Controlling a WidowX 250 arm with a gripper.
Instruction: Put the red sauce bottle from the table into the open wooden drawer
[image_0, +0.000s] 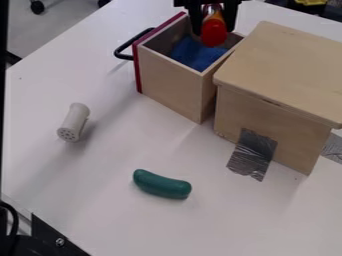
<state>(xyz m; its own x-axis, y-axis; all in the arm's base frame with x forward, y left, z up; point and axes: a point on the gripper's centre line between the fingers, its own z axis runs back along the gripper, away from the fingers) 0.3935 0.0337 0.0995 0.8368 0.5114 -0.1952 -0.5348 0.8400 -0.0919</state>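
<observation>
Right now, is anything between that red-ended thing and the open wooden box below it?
Nothing visible stands between the red-ended object held by the gripper and the open box; something blue lies inside the box.

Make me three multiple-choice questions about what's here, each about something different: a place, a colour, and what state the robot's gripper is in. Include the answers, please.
1. Where does the green curved thing lie?
A) Inside the open drawer
B) On the white table
C) On top of the wooden box

2. What colour is the crumpled thing in the open drawer?
A) Blue
B) Yellow
C) Green

3. What state is the gripper in?
A) Empty, with its fingers wide apart
B) Empty, with its fingers pressed together
C) Closed on a red-ended thing

Answers:
1: B, it lies on the bare tabletop, outside the drawer.
2: A, blue shows between the drawer's walls.
3: C, the red-ended thing is held between its two black fingers above the drawer.
</observation>
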